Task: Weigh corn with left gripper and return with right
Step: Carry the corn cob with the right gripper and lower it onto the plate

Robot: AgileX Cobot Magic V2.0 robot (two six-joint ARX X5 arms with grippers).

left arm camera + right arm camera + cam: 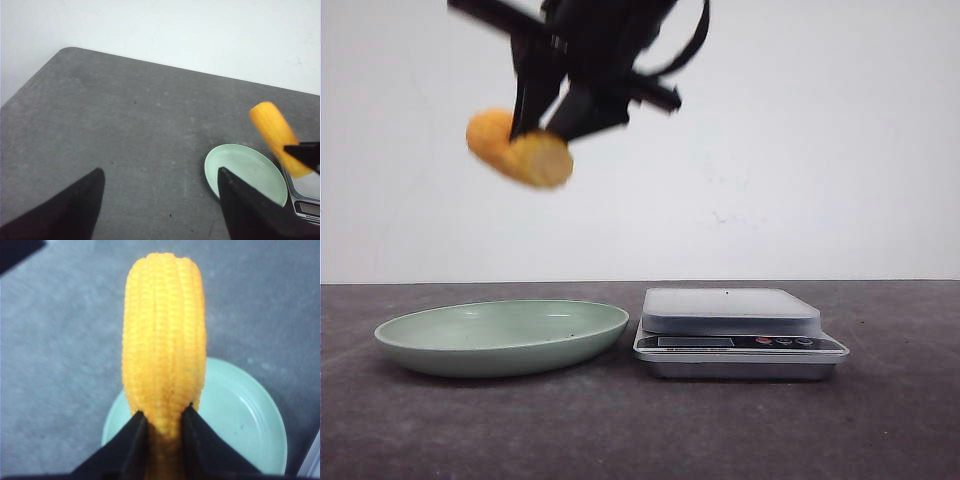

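Observation:
The corn (520, 150) is a yellow-orange cob held high in the air above the pale green plate (500, 350). My right gripper (542, 130) is shut on the corn, with its two black fingers pinching it around the middle. In the right wrist view the corn (164, 340) sticks out from between the gripper's (162, 412) fingers, over the plate (240, 415). My left gripper (160, 172) is open and empty, high above the bare table to the left of the plate (235, 160). It does not show in the front view. The corn (277, 142) shows in the left wrist view too.
A silver kitchen scale (730, 312) with nothing on its platform stands just right of the plate; it also shows in the left wrist view (307, 192). The table (640, 430) is dark grey, with a white wall behind it. The table's rounded far-left corner (70, 50) shows.

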